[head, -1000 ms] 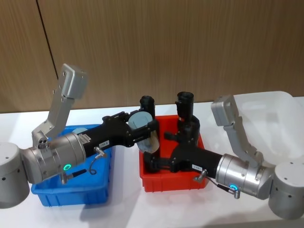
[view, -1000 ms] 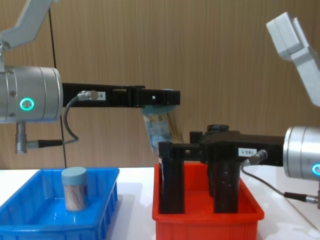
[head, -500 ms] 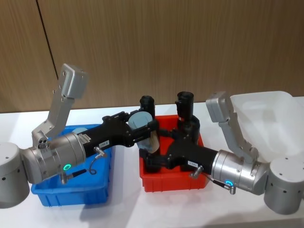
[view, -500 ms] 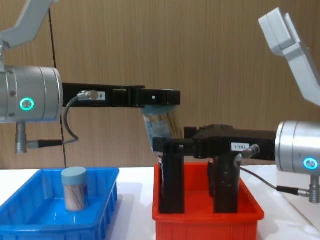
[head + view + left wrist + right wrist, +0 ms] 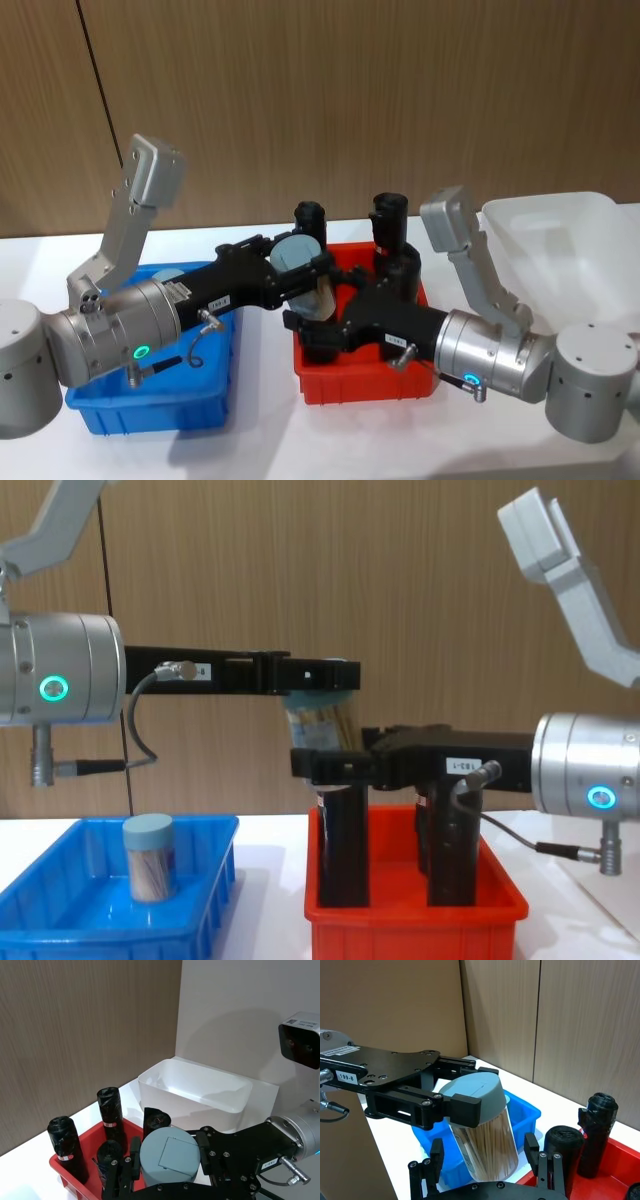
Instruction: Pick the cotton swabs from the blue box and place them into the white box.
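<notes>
Left gripper [image 5: 320, 676] clenched on cotton swabs tub [image 5: 487, 1132] mid-frame over red bin [image 5: 360, 388] left rim, right gripper [image 5: 483, 1151] spread around it, seemingly not touching, black bottles [image 5: 388, 216] close behind, white box [image 5: 565, 215] open far right.

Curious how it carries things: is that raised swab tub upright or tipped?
Tipped a little. The left gripper clamps the cotton swab tub at its lid, and its clear body slants below.

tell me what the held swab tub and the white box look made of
Swab tub, held by the left gripper over the red bin, right gripper open around it: clear glossy plastic, sticks showing through; matte blue-grey lid. White box: probably translucent plastic, rolled rim.
</notes>
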{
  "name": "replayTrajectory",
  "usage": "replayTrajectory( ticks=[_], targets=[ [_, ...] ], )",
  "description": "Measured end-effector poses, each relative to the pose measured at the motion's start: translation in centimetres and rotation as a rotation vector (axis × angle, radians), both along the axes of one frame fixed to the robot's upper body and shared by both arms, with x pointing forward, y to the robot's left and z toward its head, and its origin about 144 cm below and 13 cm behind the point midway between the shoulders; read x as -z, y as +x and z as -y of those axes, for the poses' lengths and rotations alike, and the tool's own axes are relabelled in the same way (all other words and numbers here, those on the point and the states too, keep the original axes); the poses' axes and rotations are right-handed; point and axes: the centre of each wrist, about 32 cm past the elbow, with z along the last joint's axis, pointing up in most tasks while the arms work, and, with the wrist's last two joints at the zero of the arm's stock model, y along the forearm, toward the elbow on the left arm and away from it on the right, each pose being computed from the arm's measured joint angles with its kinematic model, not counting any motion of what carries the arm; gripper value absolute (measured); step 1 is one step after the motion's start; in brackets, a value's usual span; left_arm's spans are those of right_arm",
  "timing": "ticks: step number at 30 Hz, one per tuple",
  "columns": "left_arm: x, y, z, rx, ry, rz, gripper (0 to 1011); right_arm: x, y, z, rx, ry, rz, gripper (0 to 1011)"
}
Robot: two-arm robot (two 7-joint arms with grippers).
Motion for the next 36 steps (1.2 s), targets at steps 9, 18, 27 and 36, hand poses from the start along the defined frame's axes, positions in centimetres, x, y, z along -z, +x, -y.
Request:
replayTrajectory(
  ticks=[9,18,27,36],
  targets=[
    [0.00,0.00,0.00,0.000,0.000,0.000,669,-0.07,0.30,-0.47,-0.011,-0.004,0.002,902],
    [0.00,0.00,0.00,0.000,0.000,0.000,669,-0.11,0.40,-0.73,-0.019,-0.008,0.004,668],
    [0.00,0.00,0.00,0.000,0.000,0.000,669,-0.13,0.39,-0.80,-0.021,-0.012,0.005,641],
    [0.00,0.00,0.01,0.000,0.000,0.000,874,-0.21,0.33,-0.84,-0.022,-0.012,0.009,641]
  ],
)
